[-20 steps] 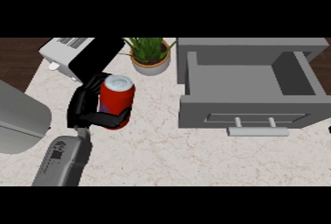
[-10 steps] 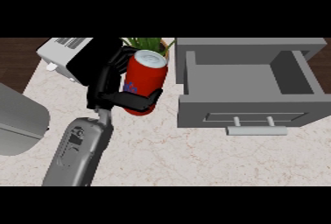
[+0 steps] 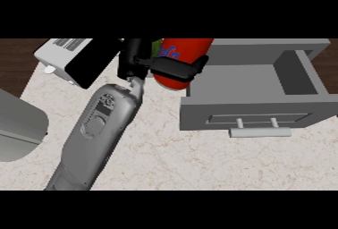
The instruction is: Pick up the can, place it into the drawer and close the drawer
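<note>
can held at the drawer's left wall, not yet inside.
your left hand (image 3: pixel 173 67) is curled round the red can (image 3: pixel 185 60), lifted off the tabletop (image 3: pixel 171 156). the open drawer (image 3: pixel 254 114) lies to its right; the can's long axis tilts up and right. no right hand shows.

A pale, speckled stone counter (image 3: pixel 198 161) fills the kitchen scene, seen from steeply above.

Dark wood flooring (image 3: pixel 16 62) shows past the counter's far left edge. A white toaster (image 3: pixel 69 58) with a dark side panel sits at the far left corner, slots facing up. A grey rounded appliance (image 3: pixel 20 127) sits at the left edge, only partly in sight. A glimpse of green leaves (image 3: pixel 156 47) shows at the back. The light is even and soft, with faint shadows on the stone.
</note>
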Available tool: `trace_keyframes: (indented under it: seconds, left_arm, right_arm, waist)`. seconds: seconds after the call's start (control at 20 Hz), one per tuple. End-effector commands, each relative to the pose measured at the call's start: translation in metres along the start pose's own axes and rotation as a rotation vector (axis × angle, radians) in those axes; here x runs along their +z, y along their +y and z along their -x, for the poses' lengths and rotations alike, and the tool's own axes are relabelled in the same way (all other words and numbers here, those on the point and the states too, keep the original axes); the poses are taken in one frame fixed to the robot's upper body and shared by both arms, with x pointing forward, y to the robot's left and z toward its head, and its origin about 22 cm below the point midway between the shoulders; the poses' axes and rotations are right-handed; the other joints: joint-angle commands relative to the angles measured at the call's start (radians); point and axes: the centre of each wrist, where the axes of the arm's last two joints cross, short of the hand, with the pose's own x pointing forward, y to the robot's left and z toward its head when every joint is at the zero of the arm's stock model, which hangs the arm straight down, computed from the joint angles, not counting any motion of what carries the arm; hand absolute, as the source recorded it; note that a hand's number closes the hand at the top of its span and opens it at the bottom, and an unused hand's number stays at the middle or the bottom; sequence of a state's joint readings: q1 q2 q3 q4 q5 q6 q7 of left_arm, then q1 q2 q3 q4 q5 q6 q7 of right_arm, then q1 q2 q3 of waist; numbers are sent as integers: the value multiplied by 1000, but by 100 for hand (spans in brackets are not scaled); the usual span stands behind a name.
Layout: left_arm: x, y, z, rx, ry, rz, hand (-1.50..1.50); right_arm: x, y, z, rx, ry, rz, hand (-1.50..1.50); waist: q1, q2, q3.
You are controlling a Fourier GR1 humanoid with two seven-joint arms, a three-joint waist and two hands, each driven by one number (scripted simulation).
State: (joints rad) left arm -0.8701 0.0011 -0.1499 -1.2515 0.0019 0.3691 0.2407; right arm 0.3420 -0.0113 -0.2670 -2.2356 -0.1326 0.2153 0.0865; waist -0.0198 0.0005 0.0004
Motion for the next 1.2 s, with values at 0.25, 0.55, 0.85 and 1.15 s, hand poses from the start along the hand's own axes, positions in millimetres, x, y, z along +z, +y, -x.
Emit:
trace_keyframes:
  seconds: [0.25, 0.55, 0.85, 1.15]
  left_arm:
    - [-30, -48, -46, -16, -5, 0, 150]
    - [-58, -63, -55, -63, 20, 27, 150]
    - [-64, -77, -56, -85, 16, 10, 150]
    - [-72, -86, -58, -116, 62, 5, 150]
  right_arm:
    - [-4, -5, 8, 9, 22, -11, -150]
    - [-17, -4, 13, 0, 12, -11, -150]
    - [-32, -8, 17, 13, -3, -4, -150]
    - [-15, 14, -2, 5, 16, -29, -150]
  waist:
    - [-6, 1, 0]
    - [-15, 7, 1]
    - [-20, 9, 1]
    - [-34, 8, 1]
